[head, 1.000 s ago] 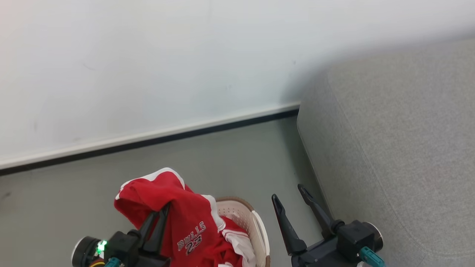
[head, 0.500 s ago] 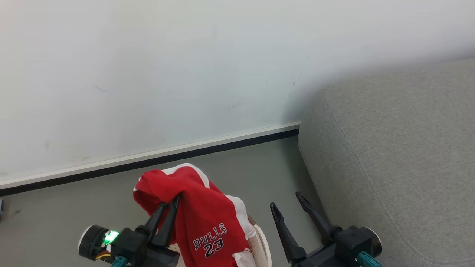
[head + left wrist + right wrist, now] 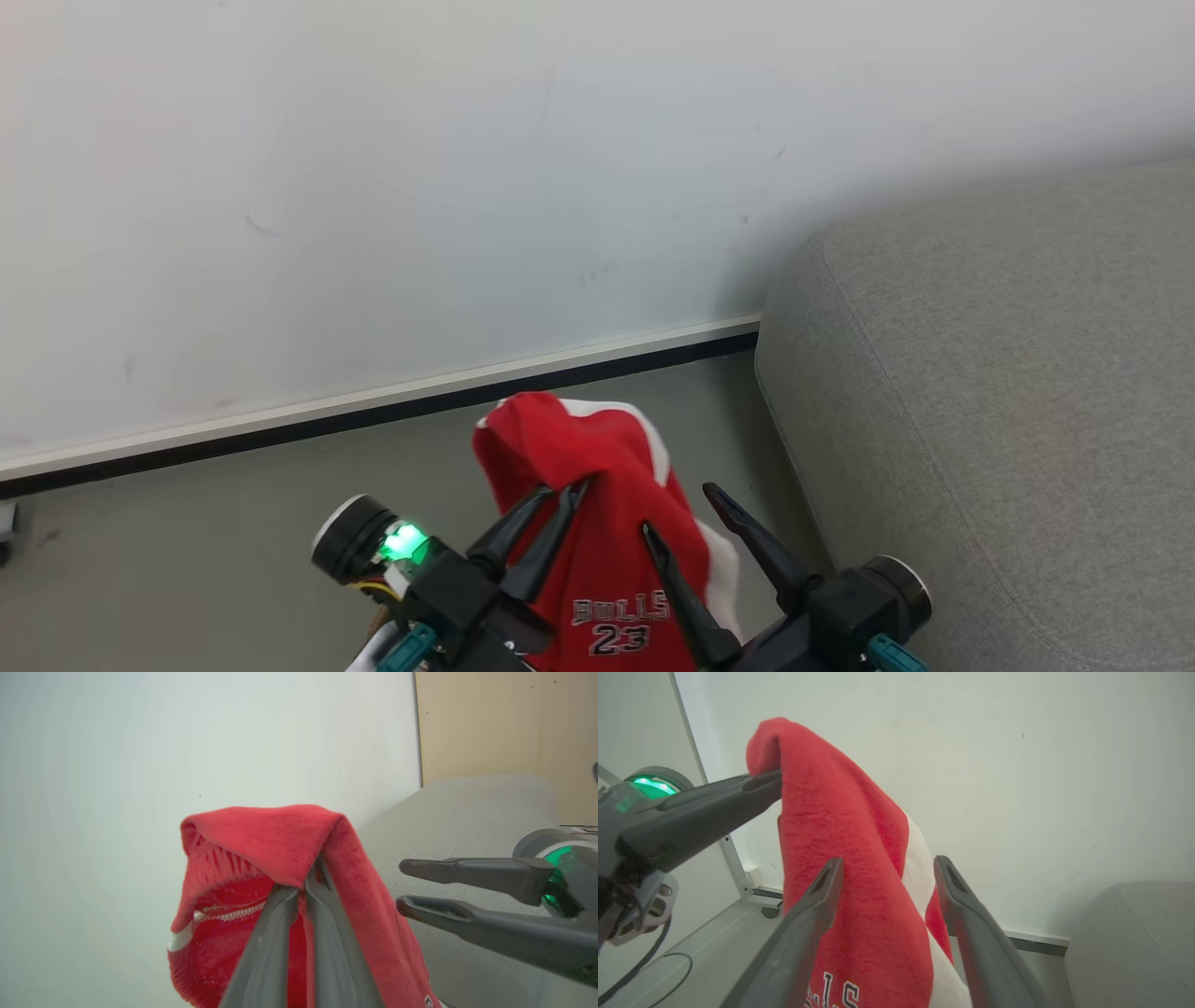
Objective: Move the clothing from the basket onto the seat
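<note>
At the far left of the head view, a grey floor [image 3: 187, 532] meets a pale wall [image 3: 467, 187] along a white baseboard with a dark strip [image 3: 373, 411]. To the right of that bare stretch, the left gripper [image 3: 567, 487] rises from the bottom edge, a green light [image 3: 403, 541] glowing on its wrist. Its jaws are pressed together on a fold of the red jersey [image 3: 579, 448], which is lifted off the floor and hangs down from the pinch. The left wrist view shows the same grip close up: the left gripper [image 3: 302, 887] nips the fabric just under its topmost fold, and the jersey [image 3: 280, 835] drapes over both fingertips, its inner mesh showing below. Lower on the cloth the lettering "BULLS 23" [image 3: 619, 625] faces the head camera, and a white panel runs down the jersey's right edge. Just to the right, the right gripper [image 3: 679, 509] points up with its jaws wide apart and nothing clamped. From the right wrist view the jersey [image 3: 831, 826] hangs between and beyond the spread fingers of the right gripper [image 3: 888, 861]; whether they touch it cannot be told. Furthest right lies the grey seat [image 3: 1008, 392], its rounded corner near the right gripper, with no clothing on the part in view.
</note>
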You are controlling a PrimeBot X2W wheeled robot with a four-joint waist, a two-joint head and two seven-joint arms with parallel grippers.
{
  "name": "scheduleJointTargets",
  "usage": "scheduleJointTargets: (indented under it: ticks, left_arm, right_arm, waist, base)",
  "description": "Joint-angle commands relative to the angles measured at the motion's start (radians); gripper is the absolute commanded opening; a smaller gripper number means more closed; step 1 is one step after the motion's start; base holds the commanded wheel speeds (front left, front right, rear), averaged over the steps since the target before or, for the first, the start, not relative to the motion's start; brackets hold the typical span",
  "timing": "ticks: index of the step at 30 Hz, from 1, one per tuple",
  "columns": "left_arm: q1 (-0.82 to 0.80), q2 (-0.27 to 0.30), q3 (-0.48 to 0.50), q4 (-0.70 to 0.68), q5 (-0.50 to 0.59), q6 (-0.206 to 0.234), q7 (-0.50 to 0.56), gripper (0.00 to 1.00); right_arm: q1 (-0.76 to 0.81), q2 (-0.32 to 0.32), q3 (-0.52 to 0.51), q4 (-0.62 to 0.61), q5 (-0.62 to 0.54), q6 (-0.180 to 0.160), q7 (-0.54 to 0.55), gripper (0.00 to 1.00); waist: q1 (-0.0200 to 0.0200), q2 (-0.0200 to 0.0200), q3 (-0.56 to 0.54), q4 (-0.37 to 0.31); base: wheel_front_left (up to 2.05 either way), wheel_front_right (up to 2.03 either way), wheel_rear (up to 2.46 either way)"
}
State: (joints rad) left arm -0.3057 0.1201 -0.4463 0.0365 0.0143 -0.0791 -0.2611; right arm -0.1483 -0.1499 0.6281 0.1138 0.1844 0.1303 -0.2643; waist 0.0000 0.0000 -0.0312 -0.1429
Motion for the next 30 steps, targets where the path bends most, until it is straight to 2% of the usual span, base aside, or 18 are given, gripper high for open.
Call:
scheduleJointTargets:
  ticks: [1, 15, 16, 17, 18, 19, 30]
  left_arm:
    - [-0.023, -0.005, -0.018, -0.011, 0.014, -0.005, -0.005, 0.00]
    - [-0.088, -0.007, -0.134, -0.020, 0.008, -0.031, -0.005, 0.00]
    - [-0.091, -0.008, -0.138, -0.019, 0.004, -0.031, -0.005, 0.00]
    - [-0.093, -0.005, -0.145, -0.015, 0.002, -0.032, -0.005, 0.00]
    - [-0.091, -0.002, -0.151, -0.009, -0.002, -0.033, -0.005, 0.00]
    - [-0.091, 0.001, -0.158, -0.002, -0.004, -0.035, -0.005, 0.00]
    - [-0.107, 0.024, -0.190, 0.046, -0.042, -0.043, -0.005, 0.00]
  right_arm:
    - [-0.008, -0.006, 0.013, -0.004, 0.006, 0.001, -0.001, 1.00]
    - [-0.023, -0.010, 0.039, 0.007, 0.025, 0.001, -0.001, 1.00]
    - [-0.022, -0.010, 0.039, 0.009, 0.026, 0.001, -0.001, 0.49]
    - [-0.021, -0.010, 0.041, 0.013, 0.027, 0.001, -0.001, 0.36]
    - [-0.021, -0.010, 0.041, 0.014, 0.027, 0.001, -0.001, 0.13]
    - [-0.021, -0.008, 0.039, 0.015, 0.028, 0.001, -0.001, 0.00]
    - [-0.014, -0.004, 0.025, 0.011, 0.023, 0.001, -0.001, 0.00]
  waist:
    - [0.0000, 0.0000, -0.002, -0.003]
    - [0.0000, 0.0000, 0.001, -0.016]
    - [0.0000, 0.0000, 0.001, -0.015]
    - [0.0000, 0.0000, 0.002, -0.015]
    - [0.0000, 0.0000, 0.003, -0.014]
    - [0.0000, 0.0000, 0.004, -0.014]
    - [0.0000, 0.0000, 0.016, -0.007]
  base:
    - [0.00, 0.00, 0.00]
    - [0.00, 0.00, 0.00]
    - [0.00, 0.00, 0.00]
    - [0.00, 0.00, 0.00]
    - [0.00, 0.00, 0.00]
    - [0.00, 0.00, 0.00]
    - [0.00, 0.00, 0.00]
